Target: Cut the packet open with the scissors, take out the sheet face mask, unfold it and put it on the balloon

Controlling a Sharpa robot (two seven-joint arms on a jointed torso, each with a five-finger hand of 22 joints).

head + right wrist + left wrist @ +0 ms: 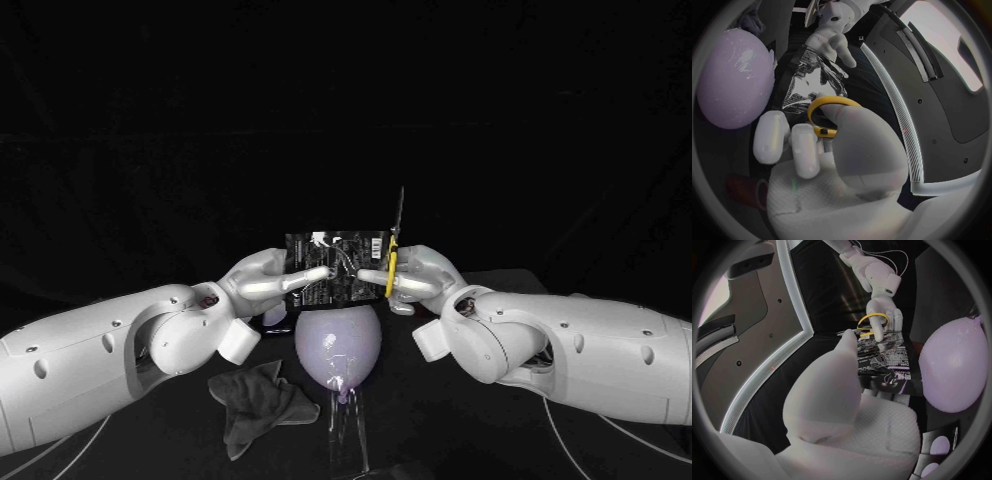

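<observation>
The right hand (421,278) is closed around the scissors (394,240). In the right wrist view the yellow handle loop sits over what looks like the thumb, with the other fingers (804,145) curled in beside it, so the hand can probably work the blades rather than just carry the tool. The blades point straight up and run along the right-hand edge of the packet (329,262), their tip standing clear above its top. I cannot tell whether they are parted or have bitten into the foil yet. The packet is raised off the table (462,430), roughly upright and face-on to the head camera, between the two hands. The left hand (267,282) grips it from the left, thumb reaching across its front to near the middle. This pinch keeps the packet taut while the right hand pinches the opposite edge, and holding it in the air gives the blades room on both sides. Just below the packet, near both hands but not touching them, is the pale lilac balloon (340,345), placed where the mask can be brought down onto it once it is out. A dark cloth (260,405) lies crumpled on the table to the balloon's left, apart from it. The packet looks sealed, so I judge the task to be at the cutting step, and the main risk is the packet twisting in the two-handed grip as the blades close.
</observation>
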